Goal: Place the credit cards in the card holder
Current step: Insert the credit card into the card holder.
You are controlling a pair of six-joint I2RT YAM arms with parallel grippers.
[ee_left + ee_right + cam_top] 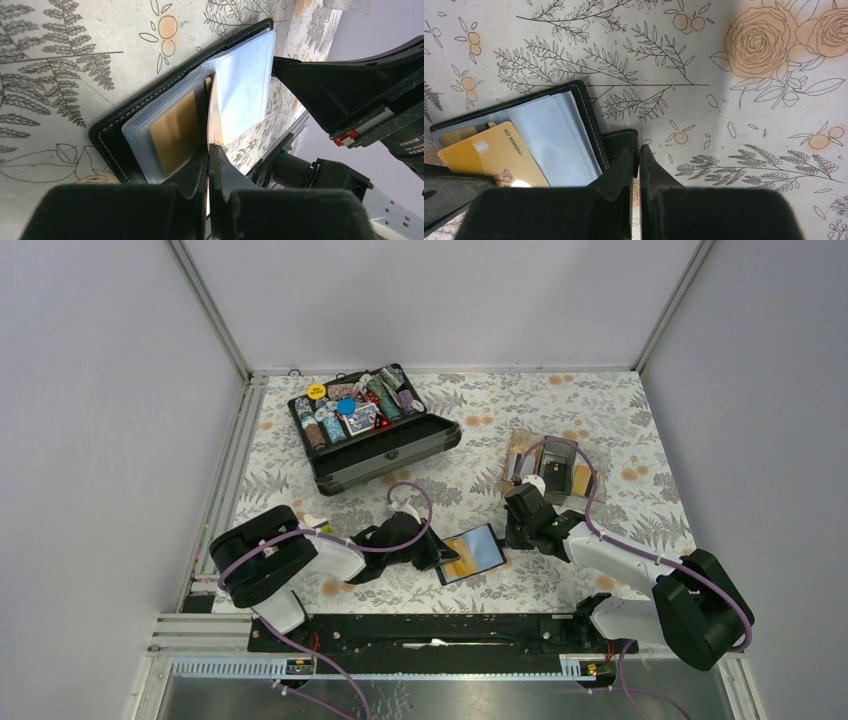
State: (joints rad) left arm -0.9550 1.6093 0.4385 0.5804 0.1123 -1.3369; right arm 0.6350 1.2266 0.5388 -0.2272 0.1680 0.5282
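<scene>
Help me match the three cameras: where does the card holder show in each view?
Top external: card holder, lying open, low centre of the picture.
Left wrist: card holder at centre, slanting from lower left to upper right.
Right wrist: card holder at lower left.
Shared landmark: the yellow card held over its pockets by the left gripper.

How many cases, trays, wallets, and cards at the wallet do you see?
Black hard chip case: 1
Clear acrylic tray: 1
Black folding card holder: 1
Plastic cards at it: 2, gold numbered card, tan pocketed card
Total: 5
</scene>
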